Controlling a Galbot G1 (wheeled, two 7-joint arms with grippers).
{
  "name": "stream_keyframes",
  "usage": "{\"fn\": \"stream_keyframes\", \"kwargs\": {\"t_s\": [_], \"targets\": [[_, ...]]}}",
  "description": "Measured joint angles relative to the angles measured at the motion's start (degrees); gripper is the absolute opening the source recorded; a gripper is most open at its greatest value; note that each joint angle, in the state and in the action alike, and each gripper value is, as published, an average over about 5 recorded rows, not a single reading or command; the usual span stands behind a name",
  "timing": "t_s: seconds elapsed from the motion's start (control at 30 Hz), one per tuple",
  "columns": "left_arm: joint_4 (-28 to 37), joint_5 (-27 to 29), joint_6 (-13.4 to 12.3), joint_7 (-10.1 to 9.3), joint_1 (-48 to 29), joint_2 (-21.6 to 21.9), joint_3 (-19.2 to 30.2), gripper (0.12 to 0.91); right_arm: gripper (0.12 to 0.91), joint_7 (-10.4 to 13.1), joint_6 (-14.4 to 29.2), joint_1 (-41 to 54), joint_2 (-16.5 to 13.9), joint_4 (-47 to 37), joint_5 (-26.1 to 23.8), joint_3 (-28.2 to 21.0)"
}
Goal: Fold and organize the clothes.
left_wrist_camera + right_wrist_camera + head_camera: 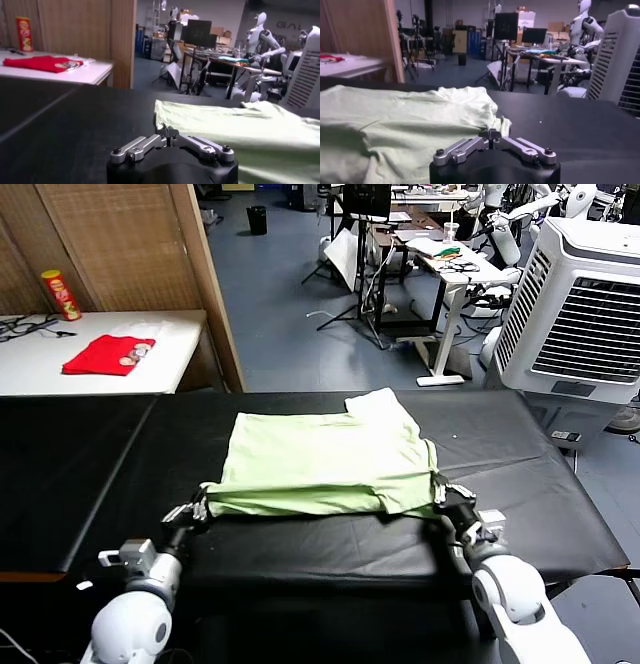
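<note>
Item: pale green shirt, thin soft fabric, spread on black table, already folded over once lengthwise; one sleeve protruding at far right corner. Near edge doubled over, forming a thick fold line across the front, probably so both corners can be carried together.

Left tool: at near-left corner of shirt, low over table, fingers drawn fully together on the fabric corner, cloth bunched at the tips. Grip at the corner presumably chosen to keep the fold edge taut.

Right tool: at near-right corner, touching the hem. Fingers narrow; whether still pinching the cloth or just letting go cannot be told from any view.

Stage, as judged: mid-fold, both corners set down or about to be lifted for a further fold. Risk: uneven release skewing the edge.

Elsewhere: red cloth and snack canister on white side table, well apart, not involved. Air cooler beyond the right end.
</note>
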Motion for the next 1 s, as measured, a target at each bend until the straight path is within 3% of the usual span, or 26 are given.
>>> {"fn": "stream_keyframes", "kwargs": {"t_s": [0.13, 0.3, 0.43, 0.5, 0.57, 0.67, 0.8, 0.9, 1.0], "targets": [[0.8, 0.4, 0.7, 0.01, -0.3, 0.0, 0.1, 0.201, 0.448, -0.8, -1.7, -1.9, -0.8, 2.6, 0.3, 0.9], [0.6, 1.0, 1.0, 0.51, 0.9, -0.2, -0.2, 0.469, 0.711, -1.2, -2.8, -7.3, -1.6, 9.6, 0.1, 3.2], [0.1, 0.9, 1.5, 1.37, 2.3, -0.3, -0.4, 0.681, 0.791, -1.5, -2.5, -11.9, -1.4, 13.2, -1.2, 4.5], [-0.1, 0.6, 1.7, 1.70, 3.0, -0.4, -0.4, 0.758, 0.796, -1.5, -2.4, -14.0, -1.2, 13.9, -1.7, 5.1], [-0.3, 0.1, 1.9, 1.94, 3.6, -0.5, -0.5, 0.788, 0.793, -1.3, -2.4, -15.5, -1.1, 14.3, -1.8, 5.4], [-0.4, -0.5, 2.1, 2.25, 4.2, -0.9, -0.4, 0.797, 0.757, -1.3, -2.4, -16.7, -0.9, 14.6, -2.2, 5.6], [-0.1, -1.6, 2.2, 2.64, 4.3, -1.5, -0.3, 0.798, 0.651, -1.4, -2.3, -16.9, -0.8, 14.3, -2.8, 5.5], [0.7, -2.7, 2.2, 2.77, 3.9, -1.8, -0.2, 0.742, 0.527, -1.4, -2.3, -16.7, -0.7, 13.8, -3.2, 5.2], [1.6, -4.1, 2.3, 2.77, 3.4, -2.1, -0.2, 0.594, 0.374, -1.4, -2.4, -16.8, -0.7, 13.7, -3.5, 5.0]]}}
